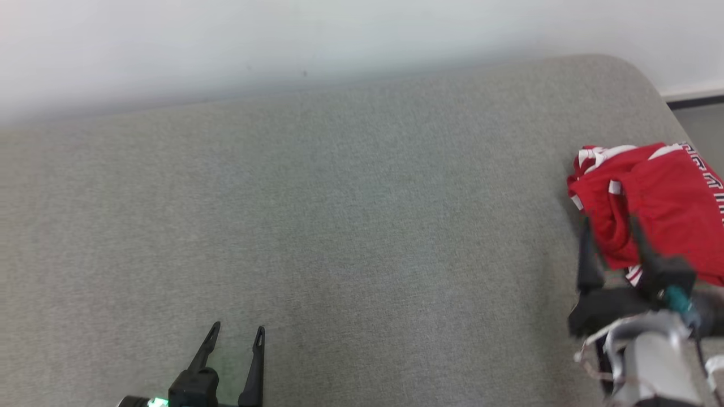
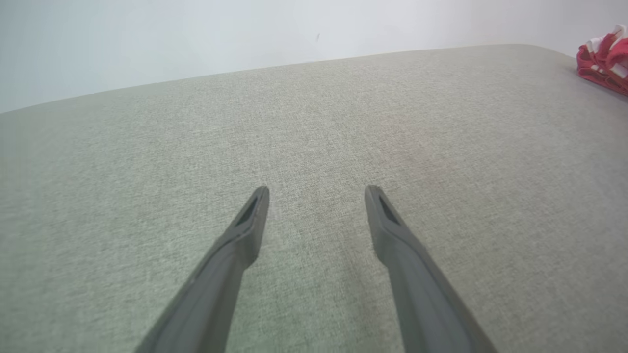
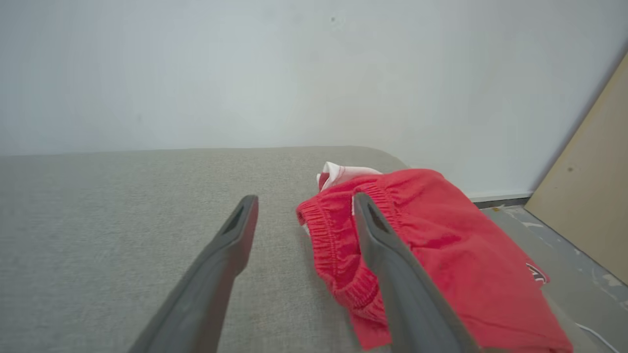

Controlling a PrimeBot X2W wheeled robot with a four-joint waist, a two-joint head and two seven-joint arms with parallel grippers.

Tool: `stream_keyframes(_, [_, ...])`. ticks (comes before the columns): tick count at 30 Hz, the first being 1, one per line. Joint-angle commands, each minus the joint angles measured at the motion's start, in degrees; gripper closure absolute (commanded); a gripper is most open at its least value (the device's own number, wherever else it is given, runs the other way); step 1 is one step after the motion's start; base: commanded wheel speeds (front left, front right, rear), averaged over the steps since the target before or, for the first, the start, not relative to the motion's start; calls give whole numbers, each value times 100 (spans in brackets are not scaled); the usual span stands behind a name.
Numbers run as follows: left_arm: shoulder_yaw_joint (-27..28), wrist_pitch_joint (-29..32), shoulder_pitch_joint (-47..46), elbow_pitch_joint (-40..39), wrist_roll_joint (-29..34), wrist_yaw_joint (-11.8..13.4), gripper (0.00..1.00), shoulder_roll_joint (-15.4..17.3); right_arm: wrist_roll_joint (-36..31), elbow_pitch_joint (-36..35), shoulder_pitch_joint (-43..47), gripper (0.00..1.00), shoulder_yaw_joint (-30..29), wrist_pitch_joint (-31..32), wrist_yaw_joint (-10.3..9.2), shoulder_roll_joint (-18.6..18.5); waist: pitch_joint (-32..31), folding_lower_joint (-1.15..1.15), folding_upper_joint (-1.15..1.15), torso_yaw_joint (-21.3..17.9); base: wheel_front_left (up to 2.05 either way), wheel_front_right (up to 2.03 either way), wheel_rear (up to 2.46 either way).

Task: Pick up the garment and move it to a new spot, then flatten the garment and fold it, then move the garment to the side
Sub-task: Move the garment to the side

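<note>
The garment (image 1: 656,198) is red with white trim and lettering, lying folded at the right end of the grey cushion (image 1: 339,226). It also shows as a red bundle (image 2: 606,63) at the far right of the left wrist view. My right gripper (image 1: 611,226) stands open at the garment's near left edge; in the right wrist view its right finger (image 3: 392,264) lies over the red cloth (image 3: 441,255) and its left finger over bare cushion, nothing gripped. My left gripper (image 1: 235,330) is open low on the left, above bare cushion (image 2: 314,147).
A pale wall (image 1: 283,39) runs behind the cushion. Past the cushion's right end lies grey floor (image 3: 564,245), with a tan board (image 3: 588,186) leaning against the wall and a dark skirting strip (image 1: 696,102).
</note>
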Motion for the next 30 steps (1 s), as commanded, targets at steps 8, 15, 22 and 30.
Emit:
stream_keyframes(8, [225, -16, 308, 20, -91, 80, 0, -76, 559, -39, 962, 0, 812, -24, -2, 269, -391, 1, 1, 355, 0, 0, 0])
stream_keyframes(15, [338, -16, 483, 63, -138, 88, 0, -108, 898, -41, 1271, 0, 1227, -24, -2, 303, -527, 1, 1, 506, 0, 0, 0])
stream_keyframes(22, [557, -16, 593, 58, -191, 204, 0, -123, 1226, -253, 1436, 0, 1420, -24, -2, 301, -721, 1, 1, 559, 0, 0, 0])
stream_keyframes(30, [839, -16, 659, -129, -134, 226, 0, -124, 1433, -553, 1527, 0, 1503, -24, -2, 300, -901, 1, 1, 607, 0, 0, 0])
